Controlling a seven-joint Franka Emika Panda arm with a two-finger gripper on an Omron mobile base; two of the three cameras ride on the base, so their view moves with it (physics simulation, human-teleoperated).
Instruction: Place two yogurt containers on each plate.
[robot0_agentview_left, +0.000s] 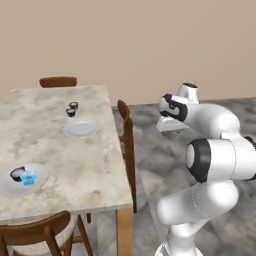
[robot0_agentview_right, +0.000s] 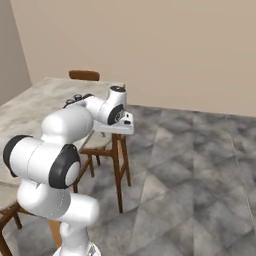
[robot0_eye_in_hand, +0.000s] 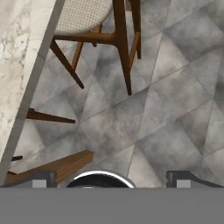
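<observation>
Table (robot0_agentview_left: 60, 150): marble top, seen from my left base camera; wooden chairs at the far end (robot0_agentview_left: 58, 81), along the right side (robot0_agentview_left: 127, 145) and at the near edge (robot0_agentview_left: 37, 231).
Far plate (robot0_agentview_left: 81, 128): bare, mid-table, toward the right side.
Far cups: two yogurt containers (robot0_agentview_left: 72, 109) just beyond that plate on the tabletop, close together; I cannot tell if they touch.
Near plate (robot0_agentview_left: 22, 180): at the left near corner; carries a dark yogurt cup (robot0_agentview_left: 17, 173) and a bright blue one (robot0_agentview_left: 28, 178) just beside it.
Arm: folded up off the table's right side, over the grey tiled floor (robot0_eye_in_hand: 166, 109).
Gripper (robot0_eye_in_hand: 111, 178): hand camera looks straight down at floor, table edge and the side chair's woven seat (robot0_eye_in_hand: 81, 15); finger tips (robot0_eye_in_hand: 43, 178) stand well apart, nothing between them; jaws spread.
Right base camera: hand (robot0_agentview_right: 116, 120) hangs beside the table's edge, above the side chair.
</observation>
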